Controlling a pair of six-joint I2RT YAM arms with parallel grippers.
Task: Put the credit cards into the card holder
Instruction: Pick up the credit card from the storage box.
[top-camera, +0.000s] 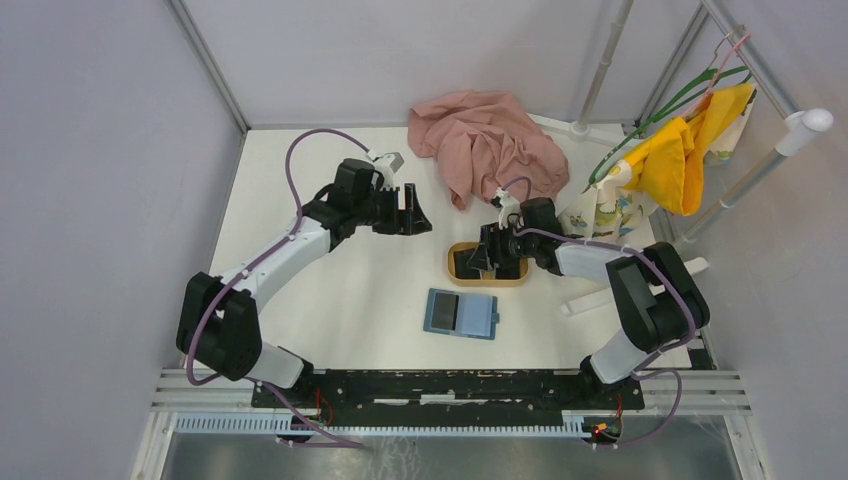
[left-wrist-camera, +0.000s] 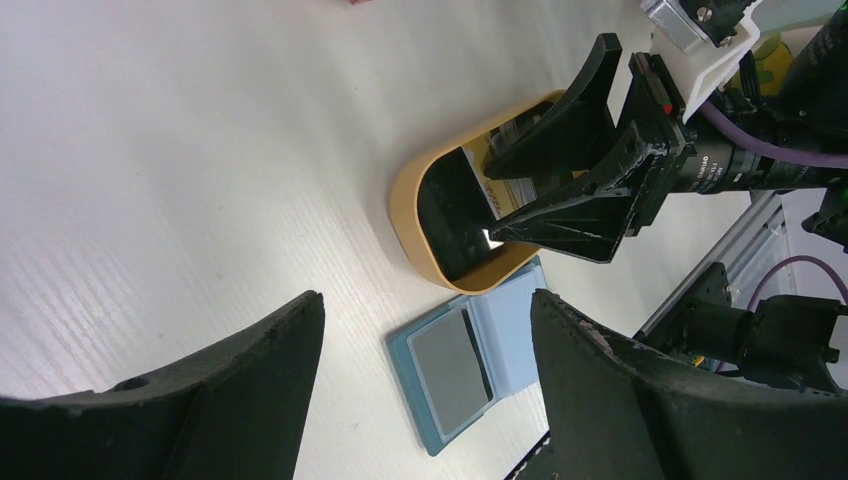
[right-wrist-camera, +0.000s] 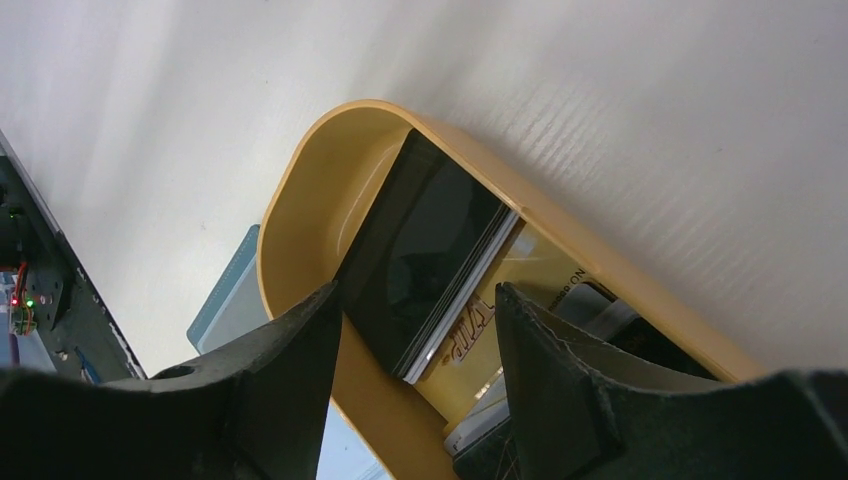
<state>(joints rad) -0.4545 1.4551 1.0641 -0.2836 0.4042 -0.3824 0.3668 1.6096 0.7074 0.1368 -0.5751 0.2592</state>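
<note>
The teal-blue card holder (top-camera: 461, 314) lies open on the table, with a dark grey card (top-camera: 443, 311) on its left half; it also shows in the left wrist view (left-wrist-camera: 510, 330). Just behind it stands an oval tan tray (top-camera: 455, 270) holding a tilted stack of black credit cards (right-wrist-camera: 420, 255), also visible in the left wrist view (left-wrist-camera: 450, 205). My right gripper (right-wrist-camera: 415, 298) is open and reaches into the tray, one finger on each side of the stack's near edge. My left gripper (left-wrist-camera: 428, 300) is open and empty, held above the table to the left of the tray (left-wrist-camera: 405, 195).
A crumpled pink cloth (top-camera: 485, 140) lies at the back. A white pipe rack (top-camera: 760, 165) with a yellow garment (top-camera: 690, 150) on a hanger stands at the right. A black rail (top-camera: 450, 385) runs along the near edge. Grey walls enclose the table.
</note>
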